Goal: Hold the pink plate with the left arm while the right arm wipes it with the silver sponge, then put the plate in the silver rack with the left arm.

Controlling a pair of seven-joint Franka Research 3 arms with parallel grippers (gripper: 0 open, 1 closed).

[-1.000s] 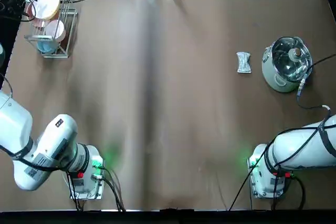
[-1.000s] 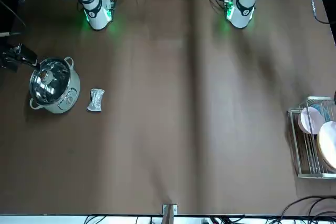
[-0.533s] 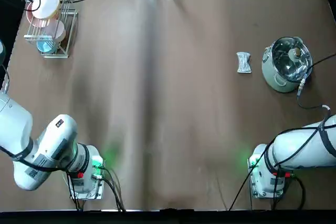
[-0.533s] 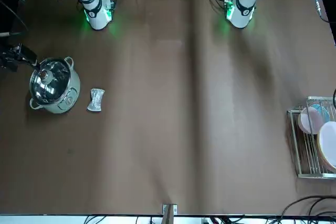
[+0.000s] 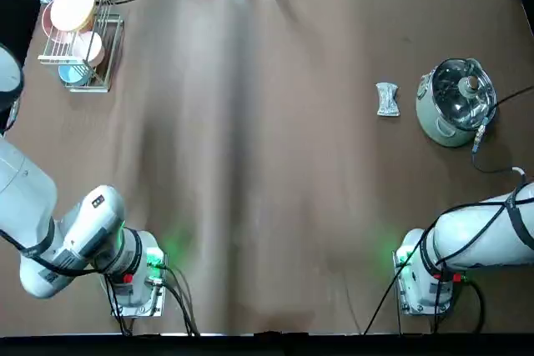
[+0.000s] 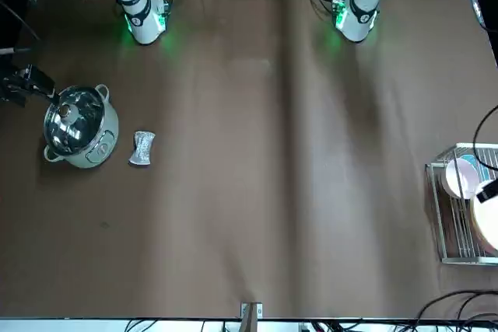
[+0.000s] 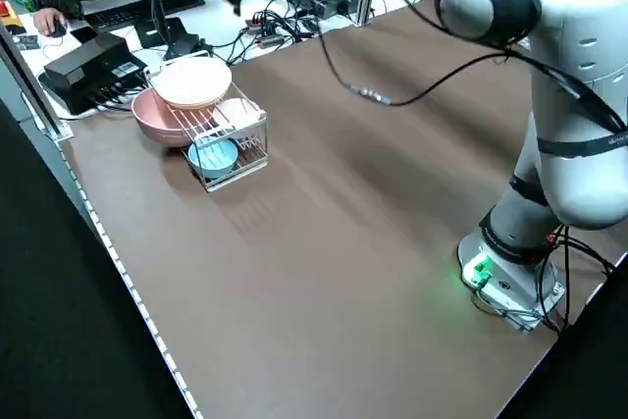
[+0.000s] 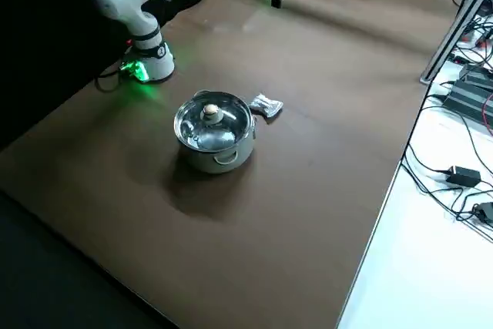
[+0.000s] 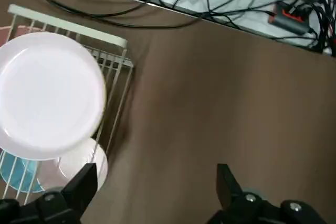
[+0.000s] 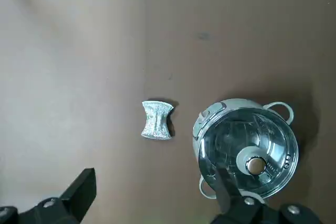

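Left gripper: my left gripper [image 9: 157, 167] is open with nothing between its two black fingers; I have it above the table, near the rack.
Right gripper: my right gripper [image 10: 156, 170] is also open and empty, above the table's right part; one finger hides some of the pot.
Pink plate: the pink plate [image 9: 76, 165] is smooth, round and very pale; it is inside the rack.
Rack: the silver rack [image 5: 114, 64], of thin metal bars, is at the table's far left corner.
In the way: a bigger white plate [image 9: 50, 95] covers part of the pink plate in my left wrist view, and bars cross it.
Neighbours: a blue dish [image 7: 213, 157] and a deeper pink bowl [image 7: 157, 123].
Sponge: the silver sponge [image 10: 157, 120], crinkled and narrow in the middle, lies on the table, just beside the pot.
Pot: a round steel pot [image 8: 219, 161] with glass lid [image 8: 202, 132], near the table's right edge.
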